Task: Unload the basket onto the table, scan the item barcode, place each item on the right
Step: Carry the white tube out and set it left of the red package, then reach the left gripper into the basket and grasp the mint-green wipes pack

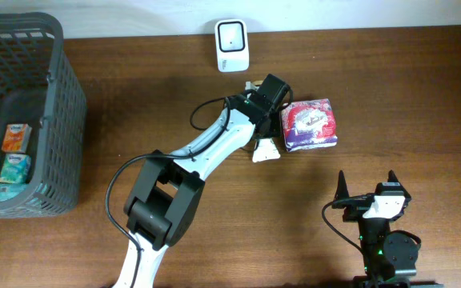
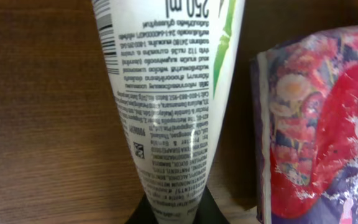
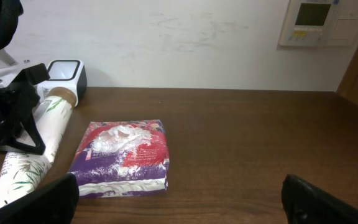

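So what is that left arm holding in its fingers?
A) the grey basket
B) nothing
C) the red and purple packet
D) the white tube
D: the left fingers are shut on the white tube, while the red and purple packet lies beside it, ungripped.

Soft, even indoor light fills every view, leaving a faint shadow beside the left arm [image 1: 206, 148] on the table [image 1: 390, 80]. In the left wrist view the tube [image 2: 166, 124] bears a pale glare streak and the packet [image 2: 316, 124] looks sharp.
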`<state>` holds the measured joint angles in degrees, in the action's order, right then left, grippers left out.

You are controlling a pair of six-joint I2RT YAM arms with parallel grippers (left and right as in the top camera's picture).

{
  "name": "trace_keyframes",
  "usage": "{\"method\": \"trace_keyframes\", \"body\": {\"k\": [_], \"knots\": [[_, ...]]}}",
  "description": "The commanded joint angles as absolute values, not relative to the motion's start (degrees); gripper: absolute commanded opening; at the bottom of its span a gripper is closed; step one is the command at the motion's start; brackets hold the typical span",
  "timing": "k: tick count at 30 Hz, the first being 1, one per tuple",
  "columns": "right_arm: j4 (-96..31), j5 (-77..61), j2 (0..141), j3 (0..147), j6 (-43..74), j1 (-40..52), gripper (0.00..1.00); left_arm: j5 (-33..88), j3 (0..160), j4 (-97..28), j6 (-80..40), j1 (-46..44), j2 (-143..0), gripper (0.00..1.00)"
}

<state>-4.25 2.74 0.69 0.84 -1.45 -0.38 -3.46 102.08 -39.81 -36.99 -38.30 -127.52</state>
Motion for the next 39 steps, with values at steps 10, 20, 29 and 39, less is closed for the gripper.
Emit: {"method": "trace_keyframes", "body": {"k": [10, 20, 29, 39], "knots": [[-4.47, 2.61, 0.32, 0.32, -1.06, -0.01, 0.99, -2.83, 103.83, -40.60, -29.12, -38.81, -123.02, 0.51], [-4.47, 2.61, 0.32, 0.32, -1.06, -0.01, 0.99, -3.05, 105.75, -43.68, -23.81, -29.47, -96.55, 0.72], [-4.47, 2.61, 0.32, 0.32, -1.06, -0.01, 0.98, -4.47, 105.75, -43.81, -19.57, -3.14, -81.52, 0.98], [-4.45, 2.61, 0.32, 0.32, -1.06, -0.01, 0.98, -18.04, 105.75, -45.80, -19.57, 20.78, -86.24, 0.98]]}}
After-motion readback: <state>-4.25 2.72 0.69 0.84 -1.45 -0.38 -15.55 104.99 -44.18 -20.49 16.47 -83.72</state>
